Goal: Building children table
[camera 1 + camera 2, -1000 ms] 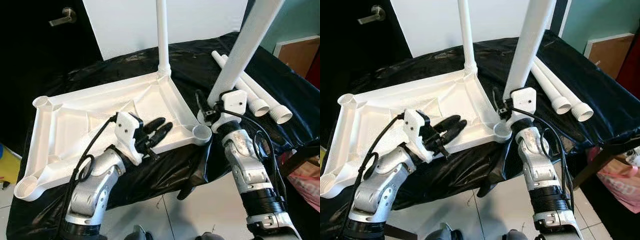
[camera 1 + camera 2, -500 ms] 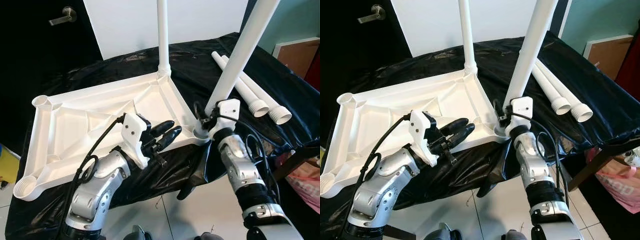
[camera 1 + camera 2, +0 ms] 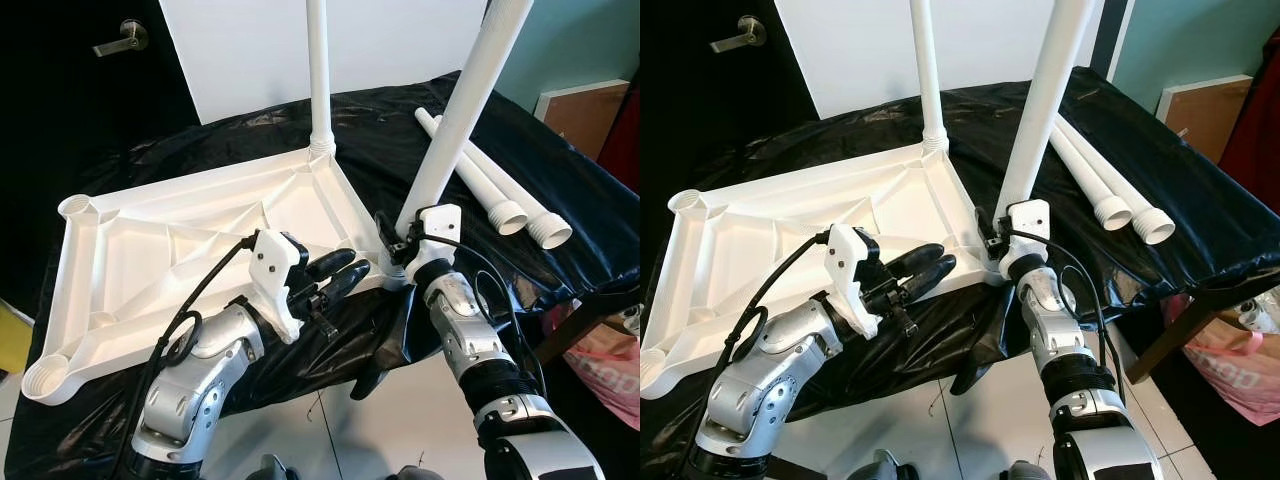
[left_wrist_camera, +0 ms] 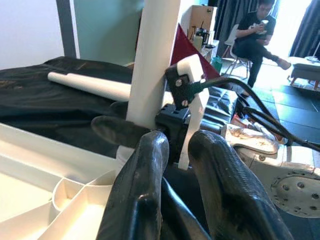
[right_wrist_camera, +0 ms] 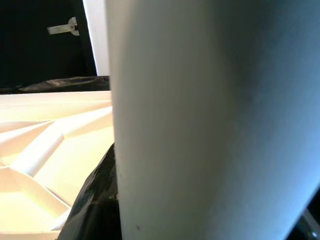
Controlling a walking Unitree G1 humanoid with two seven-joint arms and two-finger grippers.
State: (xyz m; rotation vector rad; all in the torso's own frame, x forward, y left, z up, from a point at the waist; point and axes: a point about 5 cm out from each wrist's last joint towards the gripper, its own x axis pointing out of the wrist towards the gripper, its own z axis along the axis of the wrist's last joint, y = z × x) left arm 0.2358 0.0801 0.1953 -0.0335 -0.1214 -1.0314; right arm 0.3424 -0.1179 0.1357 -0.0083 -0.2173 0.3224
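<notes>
The white table top (image 3: 180, 230) lies upside down on a surface draped in black sheeting. One white leg (image 3: 319, 70) stands upright in its far right corner. My right gripper (image 3: 405, 240) is shut on a second leg (image 3: 460, 110), which leans slightly with its lower end at the near right corner socket (image 3: 392, 275). That leg (image 5: 210, 120) is close up in the right wrist view. My left gripper (image 3: 338, 274) hovers over the top's near rim just left of that socket, its fingers (image 4: 150, 190) together and holding nothing.
Two spare white legs (image 3: 480, 180) lie side by side on the black sheet (image 3: 560, 160) at the right. A dark door with a lever handle (image 3: 120, 38) is at back left, a pink bag (image 3: 610, 350) is on the floor at right. A seated person (image 4: 255, 30) is in the background.
My right gripper has brought the leg's lower end down and left onto the near right corner socket. My left gripper has moved right above the rim toward that corner.
</notes>
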